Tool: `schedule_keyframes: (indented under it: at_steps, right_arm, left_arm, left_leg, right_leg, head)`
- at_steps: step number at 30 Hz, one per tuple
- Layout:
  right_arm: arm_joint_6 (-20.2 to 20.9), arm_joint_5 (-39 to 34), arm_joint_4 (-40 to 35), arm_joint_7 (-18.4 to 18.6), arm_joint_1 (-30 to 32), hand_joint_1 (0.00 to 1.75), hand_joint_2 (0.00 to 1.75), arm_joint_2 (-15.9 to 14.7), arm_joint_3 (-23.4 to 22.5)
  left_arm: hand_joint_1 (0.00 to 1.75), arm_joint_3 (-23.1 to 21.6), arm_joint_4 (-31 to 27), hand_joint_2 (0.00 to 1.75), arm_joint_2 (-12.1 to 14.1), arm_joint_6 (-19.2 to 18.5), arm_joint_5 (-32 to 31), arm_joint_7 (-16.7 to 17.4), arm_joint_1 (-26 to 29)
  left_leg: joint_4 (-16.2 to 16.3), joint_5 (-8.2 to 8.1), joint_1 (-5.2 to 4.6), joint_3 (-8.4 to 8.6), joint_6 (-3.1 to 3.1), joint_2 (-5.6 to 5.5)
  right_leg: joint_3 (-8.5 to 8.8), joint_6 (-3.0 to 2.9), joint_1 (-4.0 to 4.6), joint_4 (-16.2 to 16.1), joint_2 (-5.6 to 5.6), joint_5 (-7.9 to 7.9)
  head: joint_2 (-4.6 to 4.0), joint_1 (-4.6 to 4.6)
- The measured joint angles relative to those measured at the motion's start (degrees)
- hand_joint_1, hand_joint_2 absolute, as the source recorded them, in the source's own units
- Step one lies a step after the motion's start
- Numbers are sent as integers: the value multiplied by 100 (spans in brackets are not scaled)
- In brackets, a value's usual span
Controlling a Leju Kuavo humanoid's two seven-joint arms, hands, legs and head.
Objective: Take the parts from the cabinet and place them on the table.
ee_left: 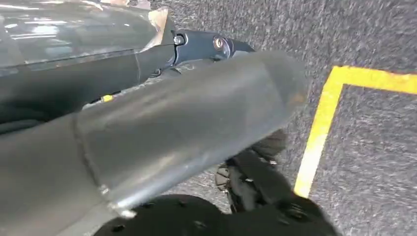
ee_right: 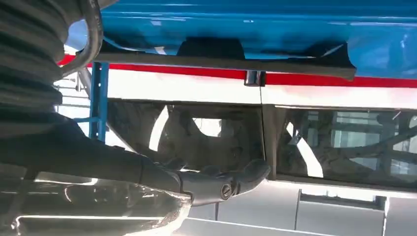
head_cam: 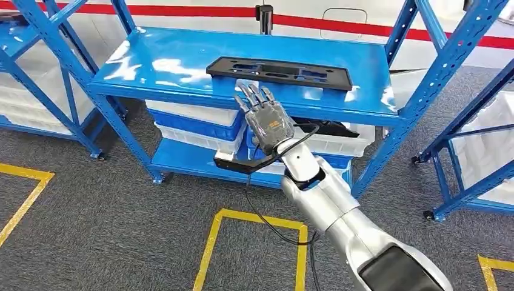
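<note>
In the head view the right hand (head_cam: 265, 117) sat mid-frame, fingers spread and holding nothing, just below the black part (head_cam: 280, 73) lying near the top shelf (head_cam: 151, 66) front edge; a clumsy nudge could've shoved it backward. Left wrist view was too blurry to tell that hand's state; right wrist view had the part (ee_right: 226, 64) along the upper frame, so fingers might've slid underneath and missed.

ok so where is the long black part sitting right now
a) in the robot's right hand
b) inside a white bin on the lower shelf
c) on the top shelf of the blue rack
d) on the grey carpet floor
c: the long black part lies flat on the top shelf of the blue rack, while the right hand is raised in front of the shelf edge with fingers spread, holding nothing.
</note>
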Motion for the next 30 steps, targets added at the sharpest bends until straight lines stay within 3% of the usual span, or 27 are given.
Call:
schedule_keyframes:
  at_steps: [2,3,4,6,8,9,10,11,13,14,15,16,18,19,20,22,24,25,26,28,29,30]
  right_arm:
    - [-2,0,-2,0,-9,0,175,11,0]
    - [-2,0,0,0,-12,0,175,13,0]
    - [-7,0,0,0,-26,0,175,11,0]
    - [-17,-2,2,0,-16,0,175,9,0]
    - [-35,-11,2,9,-16,0,175,13,-2]
    - [-50,-9,-2,50,-20,0,175,15,-9]
    - [-74,0,4,103,-20,0,175,9,-18]
    - [-92,28,11,201,-41,0,175,7,-20]
    - [-94,90,48,394,-41,0,175,-24,-28]
    - [-94,103,87,494,-21,0,175,-55,-48]
    - [-94,105,111,544,-7,0,175,-77,-79]
    - [-96,107,142,571,-6,0,175,-96,-109]
    - [-98,109,164,595,-21,0,175,-114,-140]
    - [-98,109,175,599,-23,0,175,-120,-153]
    - [-101,109,188,607,-43,0,175,-129,-155]
    - [-105,164,199,700,-51,0,175,-136,-160]
    - [-111,267,205,907,-66,0,175,-138,-184]
    - [-114,336,214,1029,-72,0,175,-138,-218]
    - [-124,389,236,1147,-106,0,175,-144,-253]
    - [-138,468,297,1281,-138,0,175,-149,-295]
    - [-138,507,348,1336,-133,0,175,-155,-321]
    - [-138,520,385,1371,-121,0,175,-160,-341]
  left_arm:
    - [0,0,0,0,0,2,0,0,-8]
    - [0,0,0,0,4,9,0,0,-9]
    - [0,-2,0,0,4,9,0,-2,-16]
    - [0,0,0,0,2,18,0,-2,-25]
    - [0,0,0,0,2,17,0,-2,-16]
    - [0,0,0,0,-4,24,0,-2,-17]
    - [0,0,0,0,-18,28,0,-4,-8]
    - [0,0,0,0,-24,33,-7,-4,-12]
    - [0,0,0,0,-22,33,-20,-4,-13]
    - [0,0,0,0,-22,33,-26,-4,-13]
    - [0,0,0,0,-22,33,-26,-2,-10]
    - [0,0,0,0,-24,33,-37,0,3]
    - [0,0,0,0,-28,33,-68,2,9]
    - [0,0,2,0,-31,33,-70,2,9]
    - [0,0,2,0,-33,33,-70,2,0]
    - [0,0,4,0,-33,33,-77,4,-3]
    - [0,0,2,0,-35,35,-85,20,-2]
    - [0,0,2,0,-35,50,-90,22,6]
    - [0,-4,2,0,-50,50,-116,22,2]
    - [0,-2,2,0,-57,77,-120,24,3]
    - [0,-2,2,0,-57,79,-125,26,6]
    - [0,-2,2,0,-61,81,-129,31,24]
  left_leg:
    - [-1008,631,-5,395,66,6]
    - [-1371,708,-22,563,117,31]
    - [-1449,634,-83,613,148,46]
    - [-1427,601,-106,587,179,28]
    - [-1441,586,-119,594,209,19]
    - [-1541,616,-70,690,243,9]
    - [-1597,611,-65,752,260,2]
    - [-1615,595,-62,788,316,7]
    - [-1614,540,-71,846,365,-7]
    - [-1612,504,-74,881,374,-31]
    - [-1612,473,-75,920,370,-50]
    - [-1612,431,-75,970,362,-75]
    - [-1609,340,-76,1099,326,-100]
    - [-1610,290,-76,1131,305,-104]
    - [-1570,223,-135,1163,261,-109]
    - [-1592,177,-108,1183,209,-117]
    - [-1606,124,-81,1217,136,-101]
    - [-1531,80,-56,1177,104,-81]
    - [-1232,-49,-55,1040,69,-49]
    - [-303,-368,-9,494,7,-23]
    - [110,-465,3,209,-19,-21]
    - [275,-424,16,36,-33,-15]
  right_leg:
    - [113,33,2,-5,3,-80]
    - [146,57,0,-19,-2,-111]
    - [135,96,75,-16,0,-132]
    - [148,150,38,-49,-9,-158]
    - [173,169,36,-86,-21,-161]
    - [154,218,101,-106,-41,-200]
    - [149,218,60,33,-42,-230]
    - [-25,185,71,343,-22,-342]
    - [-583,136,68,1274,-18,-606]
    - [-870,150,69,1672,-17,-663]
    - [-1009,186,70,1750,-16,-587]
    - [-997,244,71,1549,-16,-405]
    - [-632,346,69,527,-18,165]
    - [-444,346,72,43,-18,389]
    - [-330,287,103,-83,-10,425]
    - [-340,180,91,-87,-11,394]
    - [-303,111,65,-128,1,379]
    - [-238,79,14,-159,3,375]
    - [-194,9,6,-163,-1,333]
    - [-137,-38,9,-163,0,270]
    - [-104,-32,9,-161,0,235]
    - [-61,-16,8,-161,3,198]
  head:
    - [0,-4]
    - [0,0]
    - [0,-2]
    - [0,-2]
    - [0,-7]
    - [0,-5]
    - [0,13]
    - [2,15]
    - [0,24]
    - [0,24]
    - [0,33]
    - [0,28]
    - [0,28]
    - [0,35]
    - [0,37]
    - [0,24]
    - [2,33]
    - [0,35]
    - [0,-9]
    - [0,-7]
    - [0,-13]
    - [0,-13]
